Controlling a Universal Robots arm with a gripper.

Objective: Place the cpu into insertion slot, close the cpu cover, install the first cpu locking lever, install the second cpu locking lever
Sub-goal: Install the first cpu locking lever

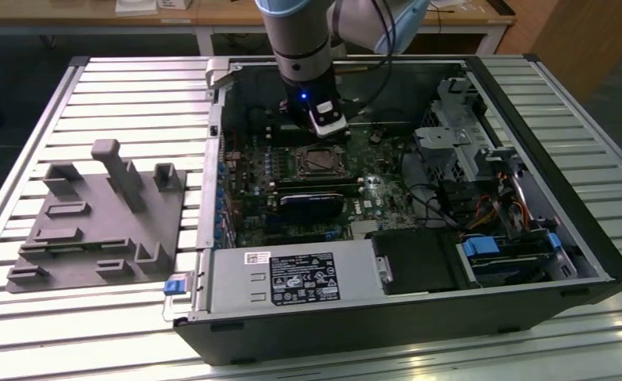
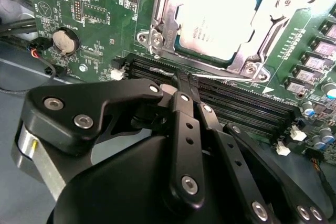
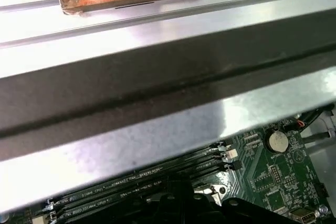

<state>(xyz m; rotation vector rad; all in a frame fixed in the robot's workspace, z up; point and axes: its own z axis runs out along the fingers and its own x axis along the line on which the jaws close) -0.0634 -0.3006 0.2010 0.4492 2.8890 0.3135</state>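
Pincer (image 2: 185,80) clenched on nothing above the memory slots (image 2: 247,109); just ahead I note the cpu (image 2: 223,19) seated in the insertion slot (image 1: 297,161) under the flat cpu cover (image 2: 164,22), placed, I judge, for latching.

One arm (image 1: 302,40), one end effector (image 2: 184,80) on it. One open computer case (image 1: 396,325) on the surface (image 1: 131,95), and one grey moulded tray (image 1: 89,238) alongside. Inside: one chip (image 2: 220,17), one metal frame (image 2: 164,17) around it, one coin battery (image 2: 65,39), and what looks like four memory slots (image 2: 236,106).
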